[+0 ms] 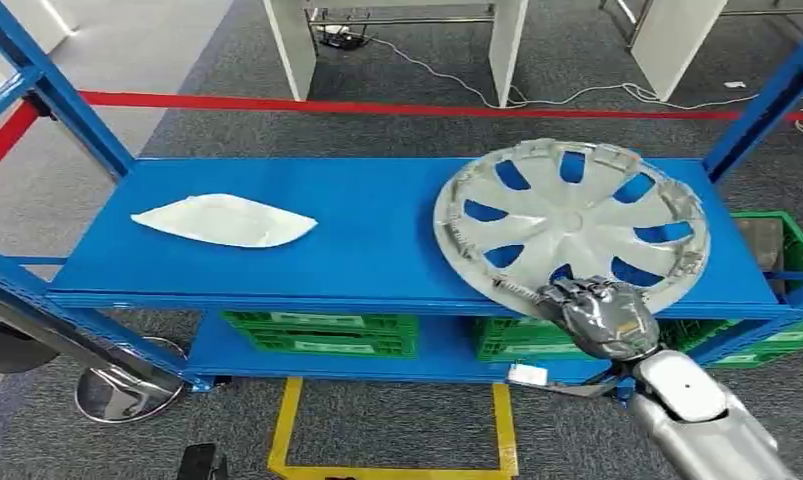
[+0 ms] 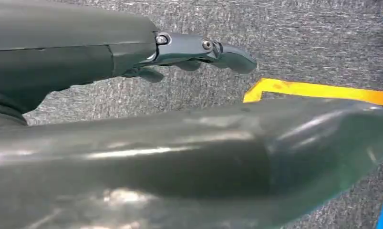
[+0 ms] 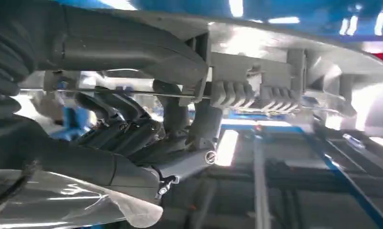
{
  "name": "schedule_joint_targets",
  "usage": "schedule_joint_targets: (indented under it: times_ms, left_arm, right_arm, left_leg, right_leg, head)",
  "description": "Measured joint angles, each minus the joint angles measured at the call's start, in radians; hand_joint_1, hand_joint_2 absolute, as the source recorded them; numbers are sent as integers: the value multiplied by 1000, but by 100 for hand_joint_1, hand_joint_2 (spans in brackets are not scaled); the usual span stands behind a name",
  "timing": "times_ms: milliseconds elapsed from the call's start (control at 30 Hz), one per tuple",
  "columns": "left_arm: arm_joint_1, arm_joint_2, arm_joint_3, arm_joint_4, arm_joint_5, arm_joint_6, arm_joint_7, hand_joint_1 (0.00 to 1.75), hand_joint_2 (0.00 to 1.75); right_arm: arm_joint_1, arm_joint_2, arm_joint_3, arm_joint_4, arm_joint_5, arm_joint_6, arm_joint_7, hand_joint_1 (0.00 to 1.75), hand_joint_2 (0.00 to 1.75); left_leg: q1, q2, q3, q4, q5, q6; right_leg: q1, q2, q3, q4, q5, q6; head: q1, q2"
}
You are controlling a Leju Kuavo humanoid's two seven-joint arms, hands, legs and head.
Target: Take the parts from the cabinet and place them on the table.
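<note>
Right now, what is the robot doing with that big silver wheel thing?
The robot's right hand grips the near edge of a silver hubcap that lies on the blue shelf of the cabinet. It has not reached any table yet. A white part lies further left on the same shelf. The left hand holds nothing, with grey carpet behind it.
</note>
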Motion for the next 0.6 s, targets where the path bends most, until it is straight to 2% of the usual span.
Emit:
schedule_joint_targets:
  times_ms: [33,100,133,167,200,267,300,333,367,433,467,500,533,567,600]
  left_arm:
    - [0,0,0,0,-2,0,-1,0,0]
    - [0,1,1,0,-8,2,-2,0,0]
    - [0,2,0,0,-14,2,-2,0,0]
    - [-1,3,0,0,-16,2,-2,0,0]
    - [-3,2,0,0,-23,3,-2,0,0]
    - [-1,3,0,0,-28,8,-2,0,0]
    - [1,3,1,0,-31,12,-2,0,0]
    - [1,3,2,0,-32,15,-2,0,0]
    - [-2,3,2,0,-32,15,-2,0,0]
    - [-2,3,2,0,-33,15,-2,0,0]
    - [-1,4,2,0,-33,15,-2,0,175]
    - [0,5,2,0,-33,15,-2,0,175]
    - [0,6,2,0,-33,15,-2,0,175]
    - [0,7,2,0,-33,15,-2,0,175]
    - [0,8,2,0,-37,15,0,0,175]
  right_arm:
    - [14,15,-18,-38,31,-1,-23,175,175]
    - [41,66,-72,-123,88,-1,-93,175,175]
    - [52,94,-99,-163,106,-1,-121,175,175]
    - [60,113,-116,-187,116,-2,-141,175,175]
    - [74,135,-133,-221,133,-3,-156,175,175]
    - [96,165,-157,-283,164,-6,-162,175,175]
    - [100,179,-165,-317,179,-7,-159,175,175]
    - [105,182,-172,-338,188,-7,-157,175,175]
    - [105,187,-179,-355,191,-10,-156,175,175]
    - [113,192,-189,-378,207,-10,-144,175,175]
    - [122,193,-189,-391,218,-10,-129,175,175]
    - [128,193,-189,-400,227,-10,-116,175,175]
    - [136,193,-189,-413,236,-10,-99,175,175]
    - [141,193,-189,-426,238,-10,-85,175,175]
    - [146,192,-188,-441,240,-10,-70,175,175]
  left_leg:
    - [0,0,12,-28,27,2]
    - [-1,0,86,-196,126,15]
    - [-4,-2,122,-281,158,26]
    - [-8,-2,132,-290,145,32]
    - [-11,-1,134,-307,141,33]
    - [-12,-3,131,-305,140,36]
    - [-7,-3,136,-320,145,42]
    - [-1,-1,145,-331,151,43]
    - [0,-1,147,-334,152,48]
    - [0,-1,147,-333,151,50]
    - [-2,-1,146,-332,150,51]
    - [-2,-1,146,-332,150,51]
    - [-3,-1,147,-331,150,51]
    - [-3,-1,148,-330,150,51]
    - [-3,-2,149,-328,148,49]
  right_leg:
    - [1,0,2,0,-1,0]
    - [5,1,9,0,-5,0]
    - [4,2,10,-1,-6,0]
    - [11,2,8,0,-7,4]
    - [7,3,2,1,-5,9]
    - [5,1,3,-4,-3,19]
    - [9,1,6,-7,-3,28]
    - [6,3,-1,3,-16,29]
    - [8,3,-18,39,-42,32]
    - [5,3,-91,194,-116,37]
    - [5,2,-126,263,-140,40]
    - [5,2,-140,289,-141,42]
    - [5,2,-133,271,-116,43]
    - [5,2,-105,214,-77,41]
    - [5,2,-57,120,-28,38]
  head:
    - [0,0]
    - [0,0]
    - [0,0]
    - [3,0]
    - [-1,0]
    - [1,0]
    - [0,0]
    - [2,0]
    - [6,0]
    - [11,0]
    - [10,0]
    - [11,0]
    - [10,0]
    - [11,0]
    - [10,0]
